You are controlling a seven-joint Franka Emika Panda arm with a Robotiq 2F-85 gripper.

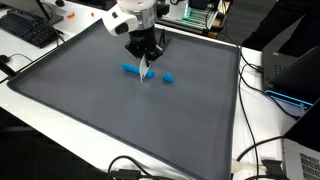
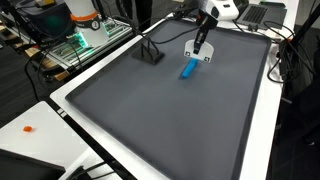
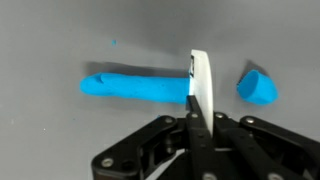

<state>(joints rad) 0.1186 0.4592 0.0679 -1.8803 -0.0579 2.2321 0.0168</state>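
On the mat [image 3: 50, 35], fingers [image 3: 183, 130] pinch a white blade [image 3: 200, 80] against 1 blue roll [image 3: 135, 87]; 1 chunk [image 3: 257, 87] beside.

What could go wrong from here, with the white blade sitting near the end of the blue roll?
1. The gripper pinches only the thin white blade, so a sideways load might twist it in the grip.
2. The blade stands near the end of the blue roll. Pressing could shove the roll along the grey mat instead of parting it.
3. The small blue piece lies close and could get knocked.
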